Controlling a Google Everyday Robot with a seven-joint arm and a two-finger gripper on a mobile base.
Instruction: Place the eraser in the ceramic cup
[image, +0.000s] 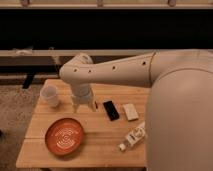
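One thin black eraser (111, 110) lay flat on the table (100, 142), near the claw (81, 106). It looked light, hard and smooth, so its long sides seemed best to pinch. The claw hung between it and the cup (50, 95); its jaws were part open

The cream-white gripper (81, 105) hangs over the pale wooden table (100, 147), with the black eraser (111, 110) at its 3 o'clock and the white ceramic cup (50, 95) at its 10 o'clock. At its 7 o'clock lies an orange plate (64, 135) patterned with pale concentric rings; a beige block (130, 111) sits at the eraser's 3 o'clock.
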